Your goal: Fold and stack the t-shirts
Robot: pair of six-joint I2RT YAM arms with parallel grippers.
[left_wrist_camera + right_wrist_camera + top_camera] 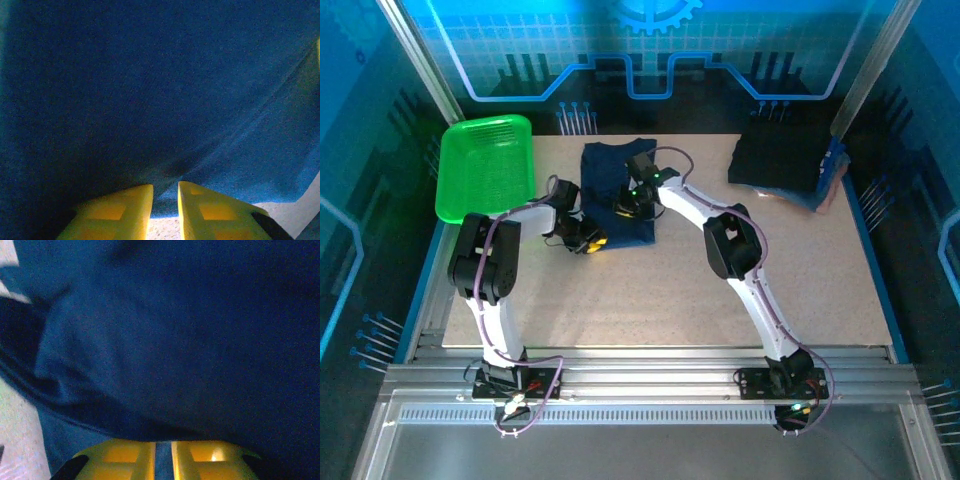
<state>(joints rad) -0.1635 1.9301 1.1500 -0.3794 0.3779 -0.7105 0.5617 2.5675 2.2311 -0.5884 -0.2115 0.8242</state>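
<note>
A navy-blue t-shirt lies folded at the middle back of the table. My left gripper sits at the shirt's near left corner. In the left wrist view its yellow fingers stand close together, with the navy cloth just beyond their tips. My right gripper is down on the shirt's near half. Its fingers are almost together, and a strip of blue cloth runs through the slit between them. A pile of near-black t-shirts rests at the back right.
A bright green mesh basket stands at the back left, partly over the table's edge. Bare speckled tabletop stretches in front of the shirt. Metal rails run along the near edge by the arm bases.
</note>
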